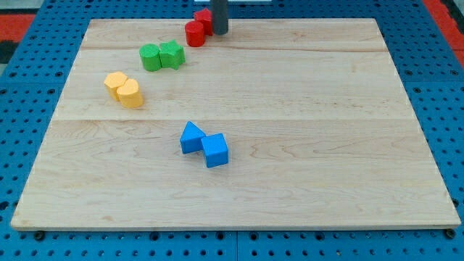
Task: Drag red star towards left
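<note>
camera view: just the one angle, so here's the lot from it
tip: my tip [219,33] is down at the view's top edge of the bench [290,181], touching or just beside the right side of the red pair
hand: there's no hand on this rig, only the rod, so nothing to spread or pinch
red star: [203,17] at the view's top, mostly in view just left of the rod, I can make out the shape
red cylinder: [194,33] just left and below it, touching or nearly
others: green blocks [162,56], yellow blocks [124,89], blue pair [204,144] are all further down-left, well apart from the tip
how I'd do it: push from the star's right side, straight towards the view's left
watch out: the cylinder sits just in front of the path and will probably stay put; the star is also near the bench edge, so don't angle upward
</note>
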Controlling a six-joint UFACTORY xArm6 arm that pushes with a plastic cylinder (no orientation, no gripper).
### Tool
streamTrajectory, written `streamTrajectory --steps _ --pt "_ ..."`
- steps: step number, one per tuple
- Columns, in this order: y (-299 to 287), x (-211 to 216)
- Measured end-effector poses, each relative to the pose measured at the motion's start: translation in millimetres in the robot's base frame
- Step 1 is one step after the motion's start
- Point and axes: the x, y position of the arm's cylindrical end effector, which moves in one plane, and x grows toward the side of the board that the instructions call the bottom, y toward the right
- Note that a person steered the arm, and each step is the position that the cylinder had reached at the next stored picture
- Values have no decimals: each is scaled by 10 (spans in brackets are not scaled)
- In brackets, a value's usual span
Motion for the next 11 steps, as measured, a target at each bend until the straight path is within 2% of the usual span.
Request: streamTrajectory --steps 1,2,3,5,6,7,8,9,10,11 --pt "195 137" --pt "588 -145" --pt "570 -560" --pt "-1033 -563" --pt "-1065 -538" --pt "-1314 -18" --pt "-2002 154" --pt "-2743 -192" --pt "-2684 -567" --pt "-2625 -577"
